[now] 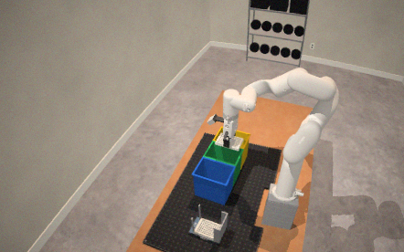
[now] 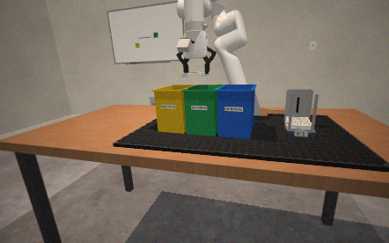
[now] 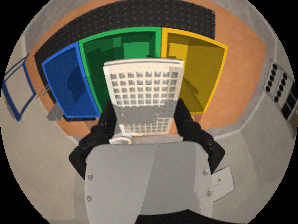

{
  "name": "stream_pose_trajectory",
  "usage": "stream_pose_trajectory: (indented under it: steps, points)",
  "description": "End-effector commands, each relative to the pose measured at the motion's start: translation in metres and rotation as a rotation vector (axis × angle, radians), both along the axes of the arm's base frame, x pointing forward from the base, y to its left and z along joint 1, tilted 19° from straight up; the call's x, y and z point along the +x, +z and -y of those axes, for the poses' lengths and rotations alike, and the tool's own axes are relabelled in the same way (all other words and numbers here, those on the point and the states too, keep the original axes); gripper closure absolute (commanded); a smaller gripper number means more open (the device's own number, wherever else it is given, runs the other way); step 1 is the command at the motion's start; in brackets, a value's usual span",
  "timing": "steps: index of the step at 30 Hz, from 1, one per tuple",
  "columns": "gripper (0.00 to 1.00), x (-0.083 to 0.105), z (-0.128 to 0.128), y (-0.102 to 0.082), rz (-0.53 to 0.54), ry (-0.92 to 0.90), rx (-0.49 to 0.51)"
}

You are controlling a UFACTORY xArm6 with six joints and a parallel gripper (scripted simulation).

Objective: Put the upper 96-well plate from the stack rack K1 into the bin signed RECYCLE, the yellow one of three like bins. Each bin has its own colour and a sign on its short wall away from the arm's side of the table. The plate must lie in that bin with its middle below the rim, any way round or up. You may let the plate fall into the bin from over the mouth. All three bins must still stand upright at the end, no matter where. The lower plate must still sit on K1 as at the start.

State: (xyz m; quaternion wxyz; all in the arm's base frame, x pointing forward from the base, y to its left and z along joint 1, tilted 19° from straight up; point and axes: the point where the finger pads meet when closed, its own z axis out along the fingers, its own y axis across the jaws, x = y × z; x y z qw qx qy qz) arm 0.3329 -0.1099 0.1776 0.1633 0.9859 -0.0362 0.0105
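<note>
The gripper (image 2: 195, 70) is clamped across the white well plate (image 3: 145, 92), its black fingers pressing on the plate's two opposite sides with the jaws standing wide. The plate hangs level in the air above the row of bins, roughly over the seam between the green bin (image 2: 202, 109) and the yellow bin (image 2: 170, 109); in the wrist view the yellow mouth lies just beside the plate, not yet squarely under it.

As a judgement, the plate is a light, stiff, thin-walled plastic piece. Its side walls look smooth, so it could slip if the squeeze is weak, and the grid of small wells gives no purchase on top. The outer side walls, near the middle of the length, are the sensible place to hold it, as now. A fall into the bin should do it little harm.

Counted: three bins stand touching in a row on the left half of the black mat (image 2: 225, 150), yellow towards the table's left end in the exterior view, then green, then the blue bin (image 2: 236, 110). Each carries one white sign. Two plates in all: one in the gripper, one resting on the rack (image 2: 300, 115) near the mat's right end. One arm, one table (image 2: 67, 132).
</note>
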Motion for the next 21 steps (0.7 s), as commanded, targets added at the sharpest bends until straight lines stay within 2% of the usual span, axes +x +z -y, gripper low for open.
stream_pose_trajectory:
  steps: [1,21]
  points:
    - [1.00,0.003,0.015,0.006,0.004,0.001,0.001]
    - [1.00,0.007,0.066,0.021,0.003,0.001,0.000]
